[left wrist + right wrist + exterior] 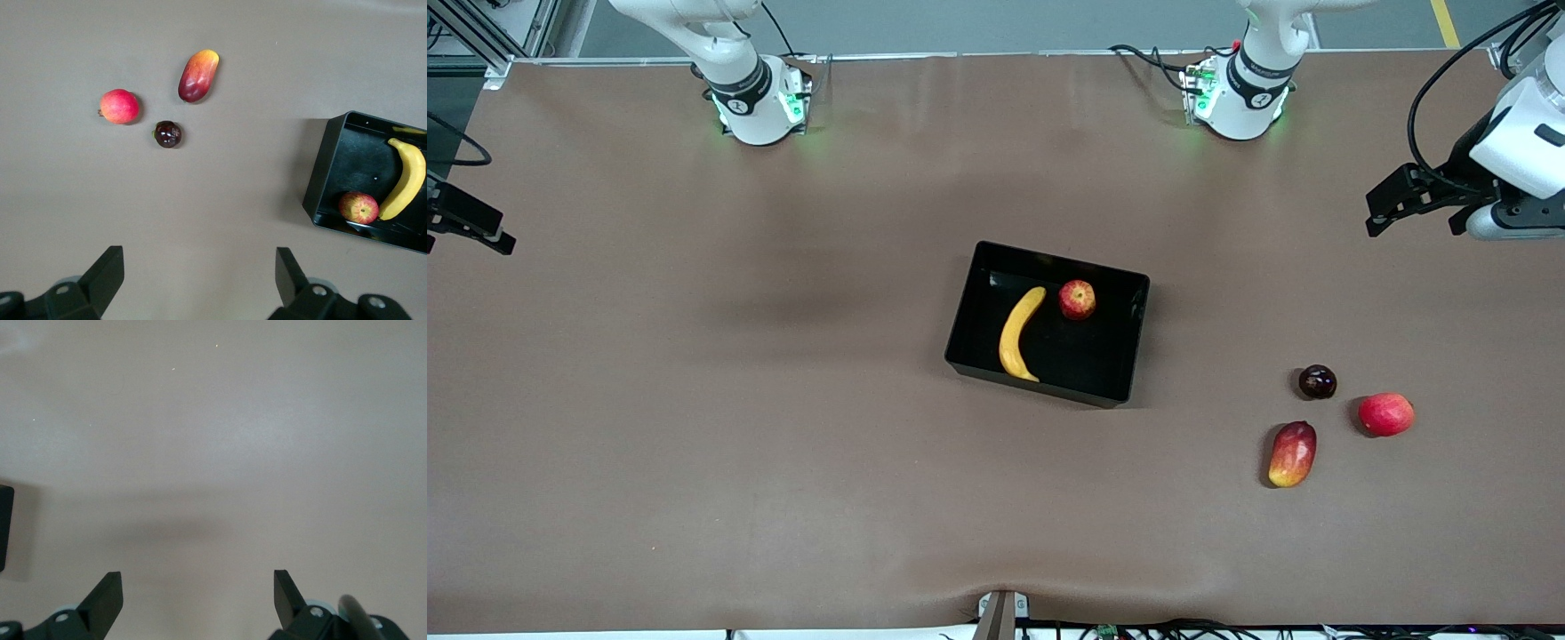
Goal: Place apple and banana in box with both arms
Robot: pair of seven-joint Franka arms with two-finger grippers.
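Observation:
The black box [1049, 259] sits mid-table. Inside it the yellow banana [1020, 333] lies curved along the wall toward the right arm's end, and the red apple [1077, 300] rests beside the banana's farther tip. The left wrist view shows the box [320, 175] with apple [358, 207] and banana [405, 180] inside. My left gripper [1416, 222] hangs open and empty over bare table at the left arm's end [199, 257]. My right gripper [467, 233] is at the right arm's end, open over bare table [197, 579], holding nothing.
Three loose fruits lie toward the left arm's end, nearer the front camera than the box: a red-and-yellow mango-like fruit [1292, 454] [198, 75], a pink-red round fruit [1386, 414] [119, 106] and a small dark plum [1317, 381] [167, 134].

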